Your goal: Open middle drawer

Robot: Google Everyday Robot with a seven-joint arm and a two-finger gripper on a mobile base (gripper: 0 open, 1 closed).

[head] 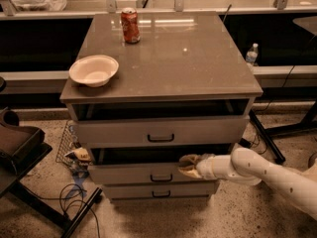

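Over on the left, cables (74, 202) clutter the floor, while the floor near the drawer fronts lies open. The middle drawer (133, 173), second of three, runs long left to right. Its front faces near and it stands out a little, a dark gap above its top edge. The gripper (189, 165) sits at that edge, right of the handle (162, 178); it is opening.

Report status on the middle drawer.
Tool at middle drawer top edge, right of handle. Drawer partly out. Top drawer also out above.
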